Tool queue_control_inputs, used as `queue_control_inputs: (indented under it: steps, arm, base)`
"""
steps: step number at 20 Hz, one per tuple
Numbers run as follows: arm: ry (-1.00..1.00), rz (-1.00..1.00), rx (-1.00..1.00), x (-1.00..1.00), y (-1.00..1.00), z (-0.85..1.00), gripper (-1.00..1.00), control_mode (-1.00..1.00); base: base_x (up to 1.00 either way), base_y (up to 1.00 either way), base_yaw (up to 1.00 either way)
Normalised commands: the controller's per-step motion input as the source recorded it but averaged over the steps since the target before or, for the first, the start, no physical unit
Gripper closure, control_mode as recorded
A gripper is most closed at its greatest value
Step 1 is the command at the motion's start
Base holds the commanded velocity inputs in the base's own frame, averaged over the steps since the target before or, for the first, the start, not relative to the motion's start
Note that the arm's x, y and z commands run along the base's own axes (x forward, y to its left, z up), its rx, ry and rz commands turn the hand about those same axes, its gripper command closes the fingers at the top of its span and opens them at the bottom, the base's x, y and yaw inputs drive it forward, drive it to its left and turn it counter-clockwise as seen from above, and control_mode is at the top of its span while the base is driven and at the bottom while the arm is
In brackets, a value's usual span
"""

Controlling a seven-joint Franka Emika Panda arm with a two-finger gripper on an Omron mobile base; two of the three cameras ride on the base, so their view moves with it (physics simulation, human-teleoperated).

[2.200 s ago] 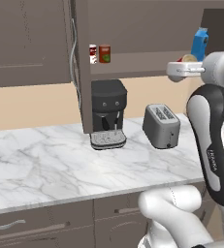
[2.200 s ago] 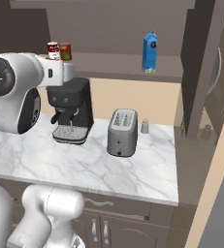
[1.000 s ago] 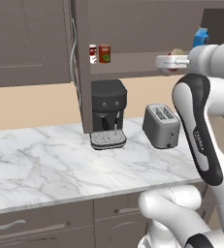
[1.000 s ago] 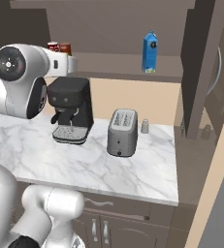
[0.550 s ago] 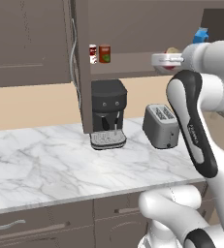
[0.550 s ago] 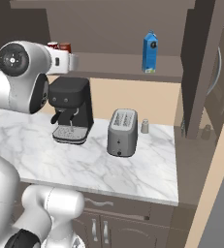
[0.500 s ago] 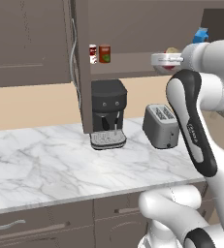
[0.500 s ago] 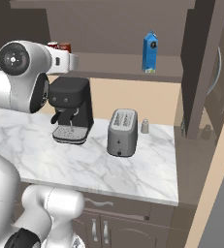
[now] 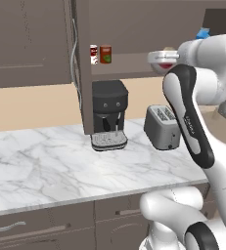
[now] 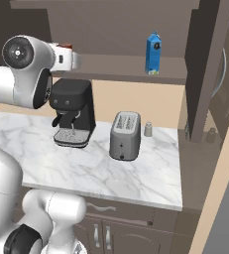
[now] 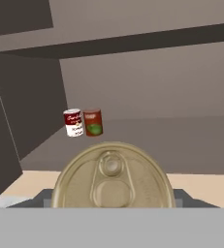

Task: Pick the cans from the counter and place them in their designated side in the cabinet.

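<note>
A red-and-pale can (image 9: 163,59) is held at shelf height, with my gripper (image 9: 162,57) shut on it. In the hand view its gold pull-tab lid (image 11: 112,177) fills the foreground. Beyond it, a dark red-brown can with a green patch (image 11: 93,122) stands on the cabinet shelf (image 11: 181,138). The same can (image 9: 105,54) sits at the shelf's left end in the left base view, some way left of my hand. The cabinet (image 9: 134,68) is open, above the marble counter (image 9: 60,166). From the right base view my gripper (image 10: 72,60) is over the coffee machine.
A slim white can with red marks (image 9: 93,54) stands just left of the red-brown can. A blue carton (image 10: 154,53) stands further right on the shelf. Below, a black coffee machine (image 9: 108,114), a toaster (image 9: 162,127) and a small shaker (image 10: 147,129) stand on the counter.
My hand has carried the can leftward along the shelf, closer to the two cans standing there. The things on the counter have not moved.
</note>
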Motion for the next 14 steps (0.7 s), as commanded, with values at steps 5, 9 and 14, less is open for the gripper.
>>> queue_control_inputs:
  steps: [5,9,14]
  arm:
    - [0.00,0.00,0.00,0.16,0.06,0.00,1.00,-1.00]
    - [0.00,0.00,0.00,0.17,0.07,0.00,1.00,-1.00]
    - [0.00,0.00,0.00,0.17,0.04,0.00,1.00,-1.00]
  base:
    - [0.00,0.00,0.00]
    - [0.00,0.00,0.00]
    - [0.00,0.00,0.00]
